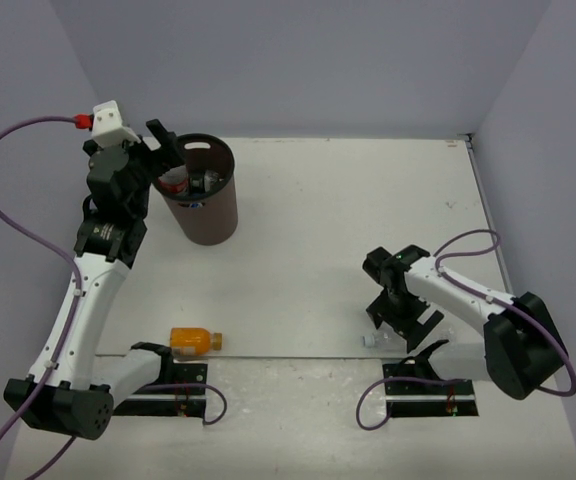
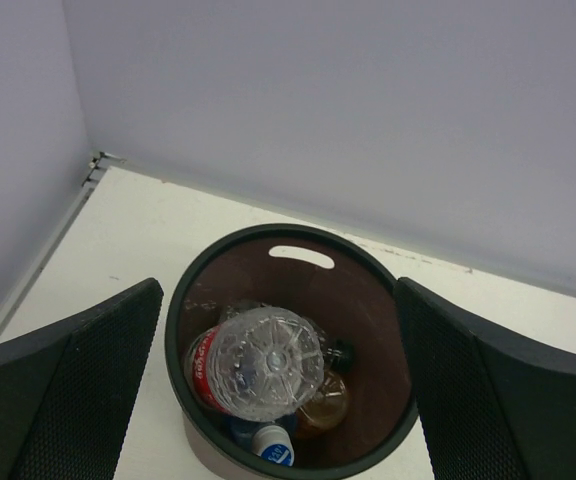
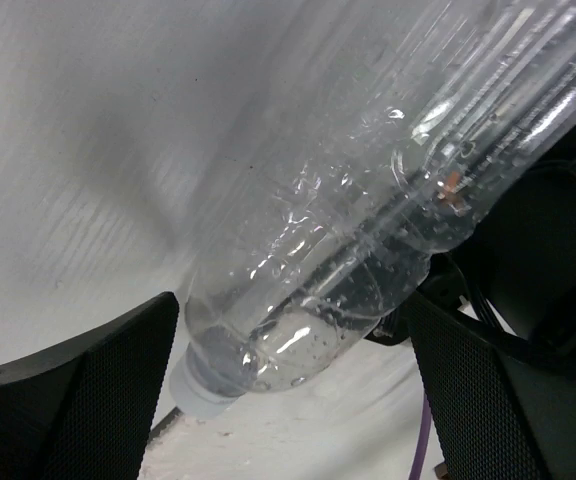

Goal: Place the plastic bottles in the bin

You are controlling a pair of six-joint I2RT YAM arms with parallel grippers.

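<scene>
Piled bottles [image 2: 266, 362] crowd one side of the bin [image 2: 174, 325]; room shows by its slotted wall. Bare worktop [image 1: 338, 220] stretches rightward to a clear bottle [image 3: 368, 230], apparently filling the right gripper's [image 3: 288, 325] spread jaws.

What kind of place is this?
Probably a robot lab test booth: plain lilac walls box in a white table, with the left arm and right arm bolted to its near edge.

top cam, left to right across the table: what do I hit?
Left arm base → orange-filled bottle → right hand around the clear bottle → right arm base. The bin and left hand overlap the orange-filled bottle's span, so I left them out.
</scene>
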